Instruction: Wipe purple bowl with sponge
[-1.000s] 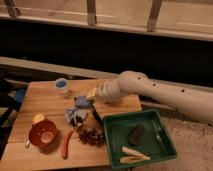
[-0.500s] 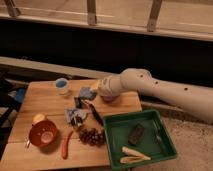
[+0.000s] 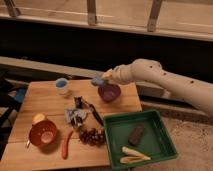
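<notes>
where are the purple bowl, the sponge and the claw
purple bowl (image 3: 109,93), camera view, middle of the bowl
sponge (image 3: 96,80), camera view, its blue-grey face at the claw's tip
claw (image 3: 103,77), camera view, between its fingertips, shut on the sponge well above the bowl

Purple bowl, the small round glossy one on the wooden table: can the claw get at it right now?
Probably yes. The claw, shut on the small blue-grey rectangular sponge, hangs well above the small round dark purple bowl, with nothing between them.
</notes>
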Robot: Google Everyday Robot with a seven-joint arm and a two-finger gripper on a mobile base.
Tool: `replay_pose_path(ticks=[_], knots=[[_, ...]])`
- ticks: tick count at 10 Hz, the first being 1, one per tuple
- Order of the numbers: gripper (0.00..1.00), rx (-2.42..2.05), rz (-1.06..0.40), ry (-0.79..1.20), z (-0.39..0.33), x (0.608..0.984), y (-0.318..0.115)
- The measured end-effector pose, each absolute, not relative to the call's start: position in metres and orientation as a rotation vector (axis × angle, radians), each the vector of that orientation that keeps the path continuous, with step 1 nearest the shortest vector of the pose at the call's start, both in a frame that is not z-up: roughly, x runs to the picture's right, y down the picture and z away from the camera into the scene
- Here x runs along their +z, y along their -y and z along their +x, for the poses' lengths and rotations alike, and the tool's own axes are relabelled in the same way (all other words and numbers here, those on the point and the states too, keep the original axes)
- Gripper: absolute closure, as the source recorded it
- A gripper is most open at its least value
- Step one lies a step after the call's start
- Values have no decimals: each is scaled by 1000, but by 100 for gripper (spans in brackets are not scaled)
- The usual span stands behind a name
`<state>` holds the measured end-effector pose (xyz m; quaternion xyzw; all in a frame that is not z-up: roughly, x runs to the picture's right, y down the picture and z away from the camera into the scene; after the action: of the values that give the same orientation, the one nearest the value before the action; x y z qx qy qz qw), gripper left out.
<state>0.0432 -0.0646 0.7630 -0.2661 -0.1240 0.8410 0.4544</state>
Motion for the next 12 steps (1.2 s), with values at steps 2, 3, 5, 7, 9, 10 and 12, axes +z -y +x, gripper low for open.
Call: replay_pose_path(ticks=[2,3,5,7,9,10,12], knots=[[100,2124,-616,282,63,768,69],[100,2141,-610,264,71,774,70],[100,2188,-605,211,94,795,66],[100,2237,-621,169,105,818,56],[100,2250,-618,161,111,821,53],[100,2248,-620,164,108,821,54],[100,2252,-615,161,112,821,53]])
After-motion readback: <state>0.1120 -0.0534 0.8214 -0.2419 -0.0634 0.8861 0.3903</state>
